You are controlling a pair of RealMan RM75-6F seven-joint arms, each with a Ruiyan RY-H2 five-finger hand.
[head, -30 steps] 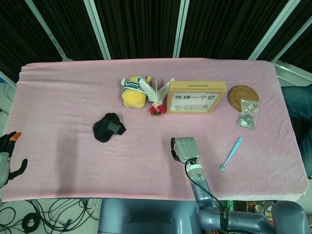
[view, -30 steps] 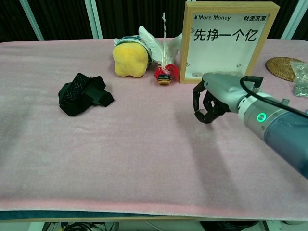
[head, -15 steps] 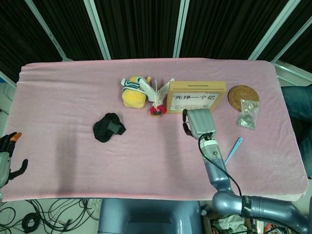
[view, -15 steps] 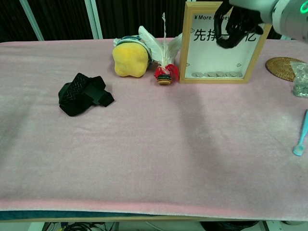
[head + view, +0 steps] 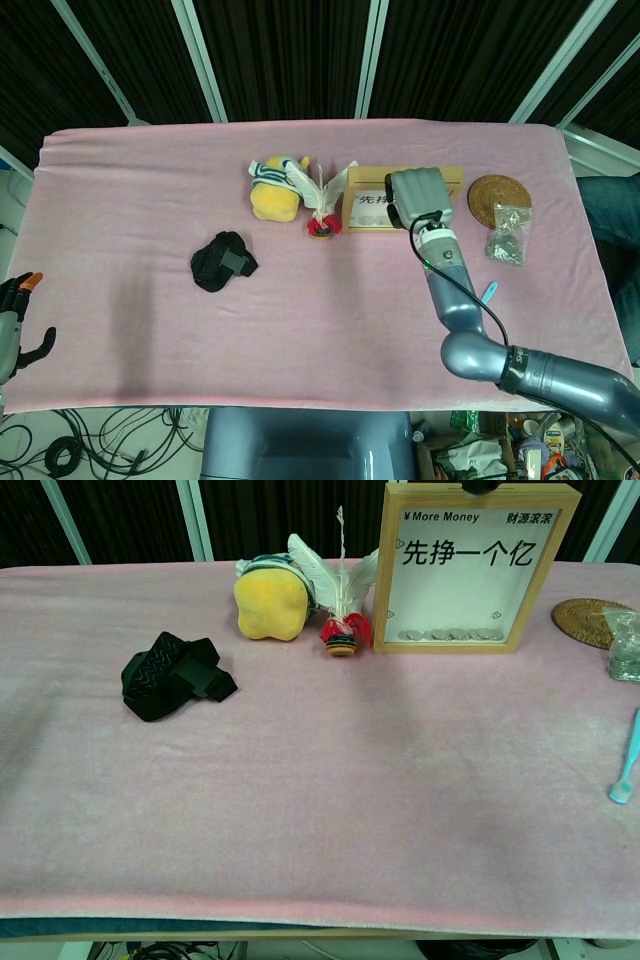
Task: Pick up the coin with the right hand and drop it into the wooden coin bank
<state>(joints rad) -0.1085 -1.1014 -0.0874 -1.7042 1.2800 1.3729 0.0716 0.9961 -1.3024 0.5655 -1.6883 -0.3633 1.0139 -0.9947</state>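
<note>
where the right hand [image 5: 418,196] hovers over the wooden coin bank [image 5: 476,568] labelled "more money", its grasp cannot be told

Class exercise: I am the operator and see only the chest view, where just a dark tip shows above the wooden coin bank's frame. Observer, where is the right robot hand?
Observer: In the head view the right robot hand is over the top of the wooden coin bank, hiding much of that top.
Operator: Is the coin in it?
Observer: Cannot tell. The head view shows only the back of the hand, and no coin shows.
Operator: And the left robot hand?
Observer: The left robot hand is low beside the left edge of the table, near the front, with nothing in it.
</note>
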